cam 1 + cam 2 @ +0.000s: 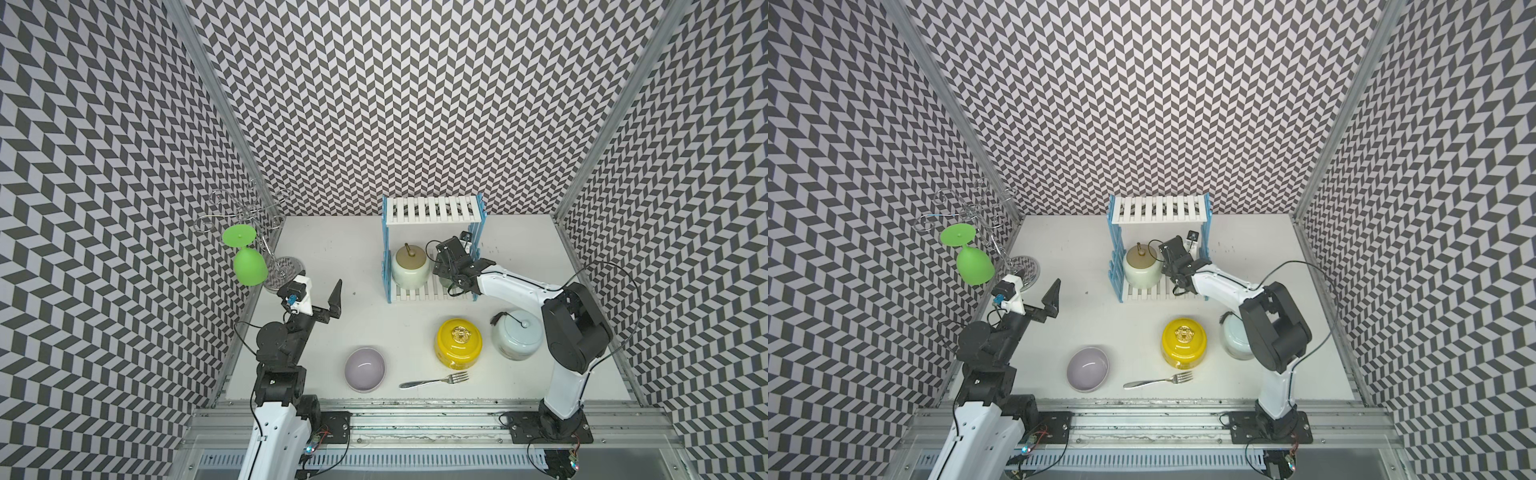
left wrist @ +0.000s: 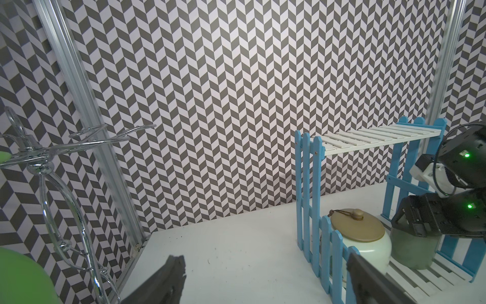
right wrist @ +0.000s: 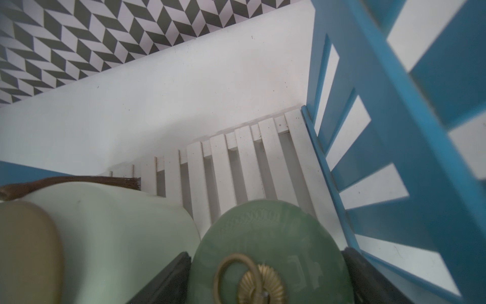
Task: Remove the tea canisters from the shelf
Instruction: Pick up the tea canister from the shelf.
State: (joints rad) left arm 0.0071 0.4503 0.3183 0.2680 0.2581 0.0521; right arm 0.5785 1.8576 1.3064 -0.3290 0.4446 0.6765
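Step in hand: I judge this to be the grasp on the small grey-green canister (image 3: 263,231), with two of the four jars off the shelf (image 1: 432,212).
Shelf: at twelve o'clock on the table (image 1: 353,249); its upper tier is bare.
Lower tier: the cream canister (image 1: 411,270), with the grey-green one just beside it at its three o'clock.
Cleared jars: the yellow canister (image 1: 458,343) and the pale blue-white canister (image 1: 517,336) stand on the table near five o'clock.
Right gripper (image 3: 267,254): it reaches in under the upper tier with one finger on each side of the grey-green lid. I cannot tell whether they press on it.
Left gripper (image 1: 318,301): jaws wide apart and holding nothing, near nine o'clock.
Next move: I would need a firm squeeze, then a low pull towards six o'clock that clears the blue side rail and does not nudge the cream jar.
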